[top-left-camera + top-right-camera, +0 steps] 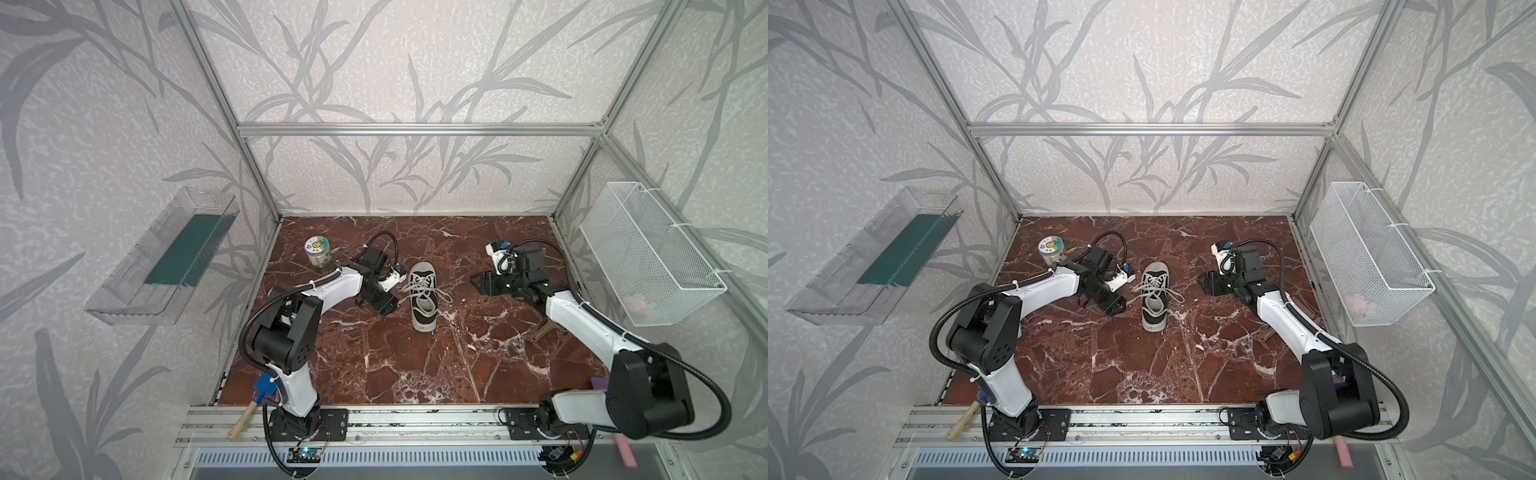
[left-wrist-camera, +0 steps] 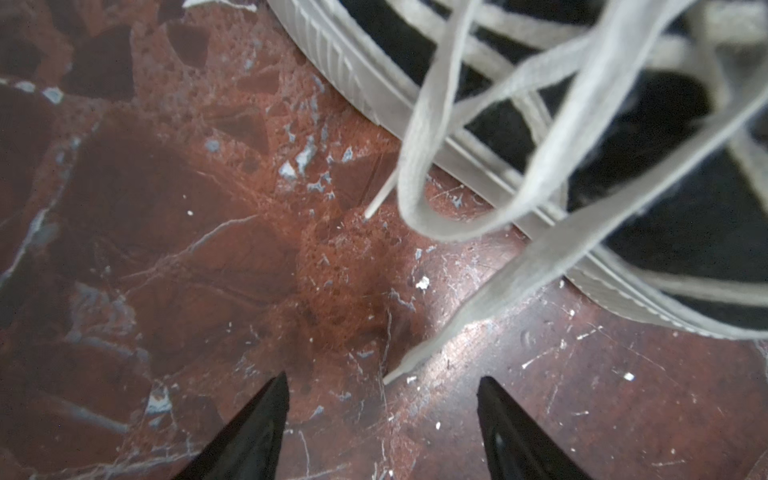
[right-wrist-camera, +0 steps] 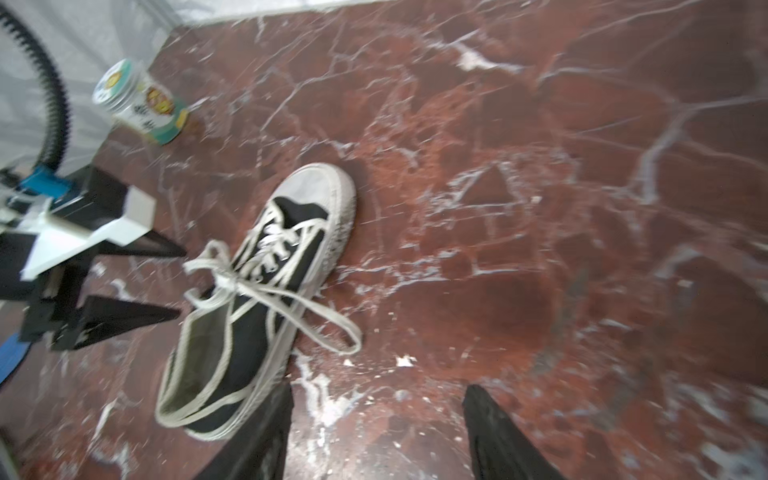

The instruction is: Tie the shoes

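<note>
**While both grippers are held open, the sneaker is seen loose between them**

Since nothing is clamped on either side, both tools are read as released.

- Left gripper (image 1: 388, 308) (image 1: 1116, 306) (image 2: 382, 376): jaws are spread and nothing is held. In the right wrist view its two black fingers (image 3: 137, 316) are seen apart, pointed at the shoe's side.
- Sneaker (image 1: 424, 307) (image 1: 1154, 309) (image 3: 249, 332): it is set on the marble table (image 1: 415, 374), just ahead of the left gripper's tips. It is not touched by them. The white toe cap is pointed away from both arm bases, the heel toward them.
- Laces (image 1: 424, 286) (image 2: 436, 145) (image 3: 291, 299): they are crossed over the tongue, with a loop spilled to each side. How tight the crossing is cannot be told.
- Lace end (image 2: 419, 353): it is stuck out from the shoe above the table, with its tip in line between the left fingertips. It is touched by neither finger.
- Right gripper (image 1: 476, 281) (image 1: 1202, 282) (image 3: 378, 387): jaws are apart and empty. It is aimed at the shoe from the other side, with a strip of bare table left between its tips and the sole. In its own wrist view the heel is seen beside one finger.
- Can (image 1: 318, 251) (image 1: 1052, 249) (image 3: 141, 104): it is stood upright behind the left gripper's wrist, well apart from the shoe.
</note>
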Tool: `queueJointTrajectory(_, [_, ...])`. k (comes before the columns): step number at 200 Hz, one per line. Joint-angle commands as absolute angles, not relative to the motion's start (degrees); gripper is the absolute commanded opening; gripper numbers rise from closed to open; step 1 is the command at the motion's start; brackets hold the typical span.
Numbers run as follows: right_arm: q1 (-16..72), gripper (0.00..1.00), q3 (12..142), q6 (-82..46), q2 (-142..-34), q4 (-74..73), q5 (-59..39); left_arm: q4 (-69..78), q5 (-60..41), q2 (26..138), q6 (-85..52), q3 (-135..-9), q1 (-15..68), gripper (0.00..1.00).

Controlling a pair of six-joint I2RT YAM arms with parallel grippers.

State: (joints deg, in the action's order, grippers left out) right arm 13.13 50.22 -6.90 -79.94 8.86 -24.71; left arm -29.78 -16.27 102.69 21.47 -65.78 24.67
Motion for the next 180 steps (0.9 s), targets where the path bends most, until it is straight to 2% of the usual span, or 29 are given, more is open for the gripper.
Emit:
queueJointTrajectory(1, [14.2,0.65,54.8,-7.3,-83.3,6.8,-34.0,-31.5,-15.3,104.5,22.0,-68.8,26.0,0.71])
queueJointTrajectory(23, [14.8,0.64,56.6,-10.0,-86.1,4.5,-36.6,-32.5,-15.4,106.7,20.6,-71.3,26.9,0.58])
queueJointTrajectory(31, [15.3,0.64,57.1,-10.1,-86.7,3.6,-37.3,-33.0,-15.0,107.6,20.3,-72.0,27.1,0.48])
queueJointTrajectory(43, [16.1,0.64,57.7,-10.1,-87.6,2.4,-38.5,-34.0,-14.5,108.5,20.1,-73.1,27.3,0.24])
queueJointTrajectory(50, [16.4,0.64,58.2,-9.9,-88.5,2.1,-39.3,-34.3,-14.7,108.7,20.0,-73.4,27.3,0.14])
queueJointTrajectory(67, [17.1,0.64,60.1,-9.0,-91.0,2.7,-41.0,-33.7,-14.9,107.9,19.4,-72.8,27.3,0.01])
queueJointTrajectory(180, [25.4,0.58,78.1,4.2,-108.3,19.0,-41.4,-25.6,-20.3,101.2,10.5,-65.3,27.4,0.00])
